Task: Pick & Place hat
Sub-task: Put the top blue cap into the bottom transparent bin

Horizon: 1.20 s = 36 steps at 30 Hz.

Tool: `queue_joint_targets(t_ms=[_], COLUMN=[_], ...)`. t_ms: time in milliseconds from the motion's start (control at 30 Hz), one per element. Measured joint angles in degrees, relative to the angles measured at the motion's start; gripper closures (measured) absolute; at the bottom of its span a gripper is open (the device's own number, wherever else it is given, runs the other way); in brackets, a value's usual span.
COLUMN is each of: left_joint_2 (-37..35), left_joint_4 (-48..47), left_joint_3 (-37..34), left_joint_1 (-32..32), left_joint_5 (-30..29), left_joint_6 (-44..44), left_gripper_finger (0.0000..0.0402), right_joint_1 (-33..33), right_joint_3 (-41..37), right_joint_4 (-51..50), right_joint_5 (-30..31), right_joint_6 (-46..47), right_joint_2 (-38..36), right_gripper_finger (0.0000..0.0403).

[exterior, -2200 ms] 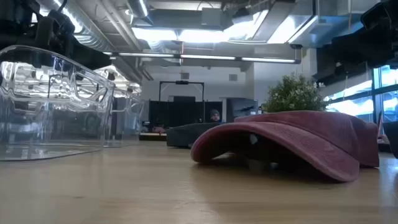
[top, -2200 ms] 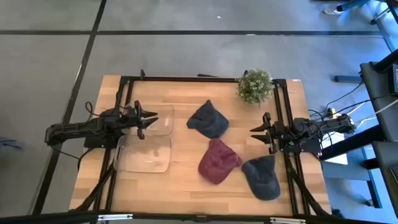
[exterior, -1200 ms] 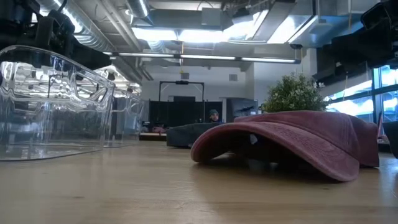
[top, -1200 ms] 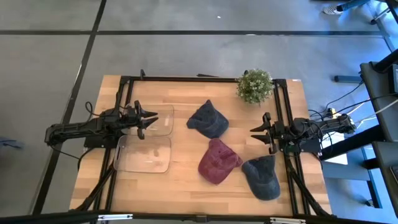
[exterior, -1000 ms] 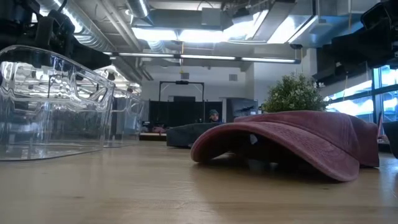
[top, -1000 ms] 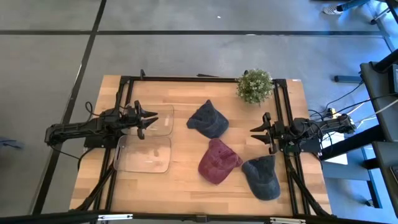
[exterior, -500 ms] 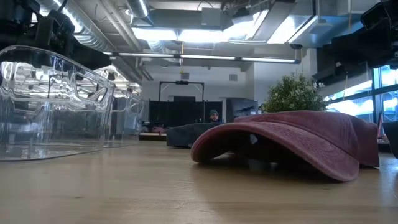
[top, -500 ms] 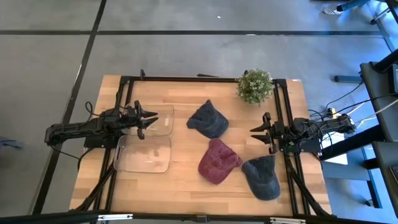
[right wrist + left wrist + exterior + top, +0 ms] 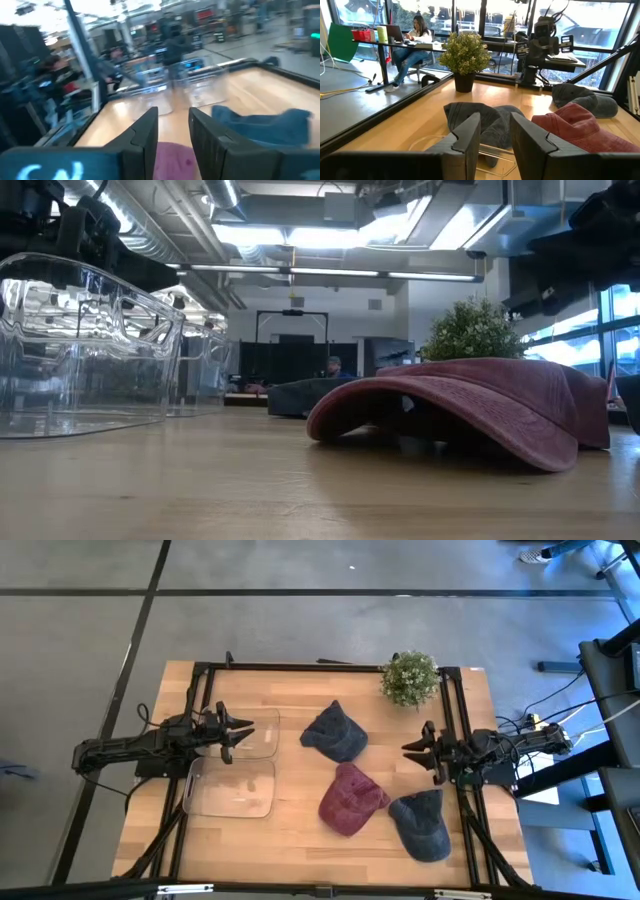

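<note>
Three caps lie flat on the wooden table. A dark grey cap (image 9: 335,733) is near the middle, a maroon cap (image 9: 350,798) lies nearer, and a grey-blue cap (image 9: 422,823) is at the near right. The maroon cap (image 9: 470,405) is right of the middle in the low view. My left gripper (image 9: 245,732) is open above the farther clear bin (image 9: 257,732) and points at the dark grey cap (image 9: 480,120). My right gripper (image 9: 407,754) is open at the right side, above the table between the dark grey and grey-blue caps. It looks over the maroon cap (image 9: 172,155).
Two clear plastic bins stand at the left, the nearer one (image 9: 232,787) beside the farther. A potted plant (image 9: 410,678) stands at the far right. Black frame rails (image 9: 200,690) run along the left, far and right edges. A person sits at a desk (image 9: 417,37) beyond the table.
My right arm has shifted slightly in the last half second; its outline at the upper right of the low view has moved. The caps, the bins and my left arm have stayed where they were.
</note>
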Motion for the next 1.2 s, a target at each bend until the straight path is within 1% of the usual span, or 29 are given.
queue_joint_targets(t_ms=[167, 333, 433, 533, 633, 733, 800, 1000, 1100, 1200], left_joint_2=[0.01, 0.01, 0.01, 0.00, 0.01, 0.01, 0.01, 0.01, 0.01, 0.01], left_joint_4=[-0.01, 0.04, 0.81, 1.49, 1.49, 1.49, 1.49, 1.49, 1.49, 1.54], left_joint_3=[0.00, 0.00, 0.00, 0.00, 0.00, 0.00, 0.00, 0.00, 0.00, 0.00], left_joint_1=[-0.02, -0.01, 0.00, 0.00, 0.00, 0.03, 0.04, 0.04, 0.04, 0.04], left_joint_5=[-0.01, -0.33, -2.99, -3.82, -3.82, -4.89, -6.38, -6.48, -7.94, -10.49], left_joint_6=[0.00, 0.02, -0.36, -4.29, -8.88, -9.69, -9.85, -11.54, -11.96, -13.01], left_gripper_finger=[0.0299, 0.0299, 0.0299, 0.0299, 0.0299, 0.0299, 0.0299, 0.0296, 0.0283, 0.0260], right_joint_1=[0.00, 0.00, 0.00, 0.00, -0.02, -0.02, -0.02, -0.02, -0.02, -0.02], right_joint_3=[0.00, -0.01, 0.00, -0.02, -0.02, -0.01, -0.02, -0.02, -0.01, -0.02], right_joint_4=[1.18, 1.68, 1.68, 1.68, 1.67, 1.66, 1.66, 1.64, 1.63, 1.64], right_joint_5=[6.40, 12.47, 16.06, 18.41, 21.03, 23.99, 24.72, 25.70, 27.43, 27.85], right_joint_6=[1.00, 10.19, 13.82, 16.02, 16.36, 16.50, 16.20, 13.53, 12.83, 11.60], right_joint_2=[0.00, -0.01, 0.00, 0.00, 0.00, 0.00, 0.00, 0.00, 0.00, -0.02], right_gripper_finger=[0.0292, 0.0292, 0.0292, 0.0292, 0.0292, 0.0292, 0.0292, 0.0292, 0.0292, 0.0292])
